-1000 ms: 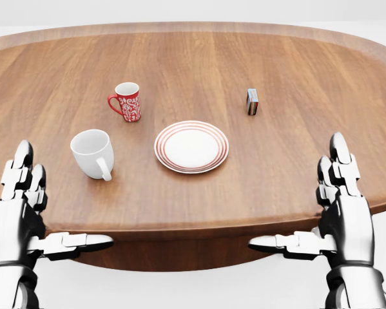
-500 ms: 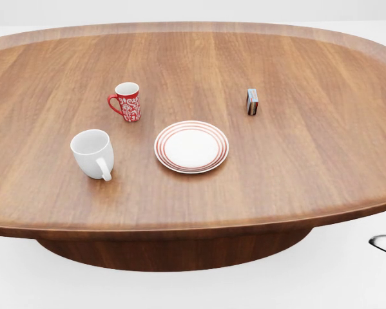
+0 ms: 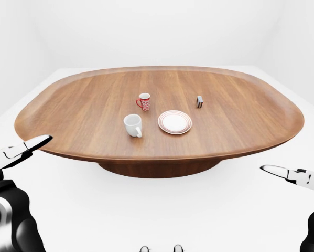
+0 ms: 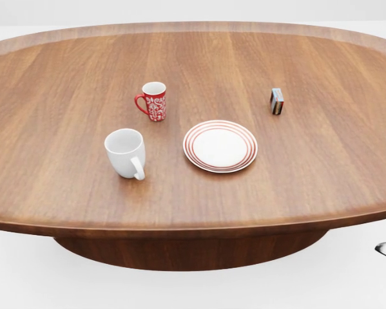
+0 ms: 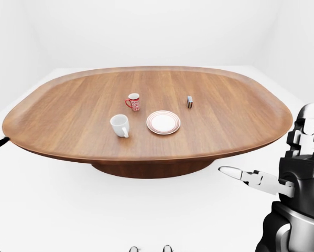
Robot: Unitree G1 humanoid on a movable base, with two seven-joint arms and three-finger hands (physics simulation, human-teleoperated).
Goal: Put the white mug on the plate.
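Hands low and empty, white mug waiting beside the plate

Fingers [image 5: 240, 174] of the right hand [image 5: 295, 173] stand spread, one long digit pointing toward the view's left and the others raised at the right edge of the right-eye view; they hold nothing. On the other side, the left hand [image 3: 10, 163] shows one extended finger and a white forearm in the left-eye view, also empty and splayed as far as can be seen. Both hands hang below and outside the rim of the oval wooden worktop [image 4: 64, 77], well apart from everything on it.

Out on that surface, the white mug [image 4: 126, 152] stands upright with its handle turned toward the bottom of the head view. The plate [image 4: 220, 146], white with red rings, lies just to its right, near but not touching. A red patterned mug [image 4: 154, 101] stands above them, and a small box [image 4: 277, 101] stands farther right.

To my eye the step in hand is the reach. The left hand looks better placed; it should come in over the rim, close round the mug's body clear of the handle, and keep away from the red mug.

Most of both hands is cut off by the frame edges. In the head view only a sliver shows at lower right, too small to read.
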